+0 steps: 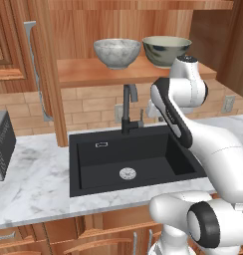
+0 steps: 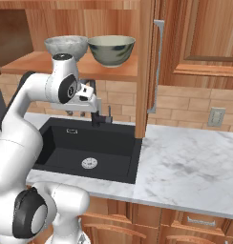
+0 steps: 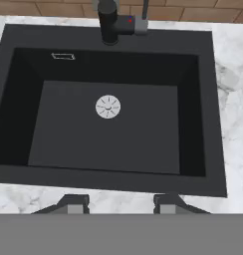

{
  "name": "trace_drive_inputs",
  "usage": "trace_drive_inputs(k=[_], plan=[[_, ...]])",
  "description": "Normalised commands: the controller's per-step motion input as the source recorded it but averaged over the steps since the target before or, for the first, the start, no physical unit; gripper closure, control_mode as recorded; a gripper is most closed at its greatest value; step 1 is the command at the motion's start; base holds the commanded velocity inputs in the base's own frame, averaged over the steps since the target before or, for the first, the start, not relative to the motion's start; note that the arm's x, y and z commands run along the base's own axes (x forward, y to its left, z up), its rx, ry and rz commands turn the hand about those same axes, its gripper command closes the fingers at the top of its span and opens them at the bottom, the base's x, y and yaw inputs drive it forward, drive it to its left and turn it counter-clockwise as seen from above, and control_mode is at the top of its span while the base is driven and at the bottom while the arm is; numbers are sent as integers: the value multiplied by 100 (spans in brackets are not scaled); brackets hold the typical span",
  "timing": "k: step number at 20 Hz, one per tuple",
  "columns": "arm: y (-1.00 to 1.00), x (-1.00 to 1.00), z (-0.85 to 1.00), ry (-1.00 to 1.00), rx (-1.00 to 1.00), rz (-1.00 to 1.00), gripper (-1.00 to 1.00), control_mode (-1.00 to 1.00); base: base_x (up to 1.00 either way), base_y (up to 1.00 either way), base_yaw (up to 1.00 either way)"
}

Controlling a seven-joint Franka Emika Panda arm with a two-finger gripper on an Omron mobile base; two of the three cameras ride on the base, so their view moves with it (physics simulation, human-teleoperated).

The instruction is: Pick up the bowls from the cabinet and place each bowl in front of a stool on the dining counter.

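Two bowls stand side by side on the inner shelf (image 1: 88,73) of the open wooden cabinet: a speckled grey-white bowl (image 1: 117,52) (image 2: 66,45) and a green-blue patterned bowl (image 1: 166,51) (image 2: 111,50) with a cream inside. My gripper (image 3: 118,204) (image 2: 92,106) hangs below the shelf, over the black sink, pointing down. Its fingers stand apart with nothing between them. The stool and the dining counter are out of view.
The black sink (image 1: 133,159) with its dark faucet (image 1: 127,107) lies under the hand, set in a marble worktop (image 2: 190,167). The cabinet door with a silver bar handle (image 2: 158,66) stands open beside the shelf. A grey appliance (image 1: 1,144) sits at the left.
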Motion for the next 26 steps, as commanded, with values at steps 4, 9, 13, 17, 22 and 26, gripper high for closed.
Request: trace_drive_inputs(k=[4, 9, 13, 17, 22, 26], plan=[[0, -2, 7, -3, 0, 0, -100, -100, 0, 0, 0], [0, -10, 40, -15, -3, 0, -100, -100, 0, 0, 0], [0, -13, 41, -13, -5, 0, -100, -100, 0, 0, 0], [0, -20, 18, -10, 0, -1, -100, -100, 0, 0, 0], [0, -22, 24, -19, 0, -3, -100, -100, 0, 0, 0], [0, -32, 39, -33, 0, -1, -100, -100, 0, 0, 0]])
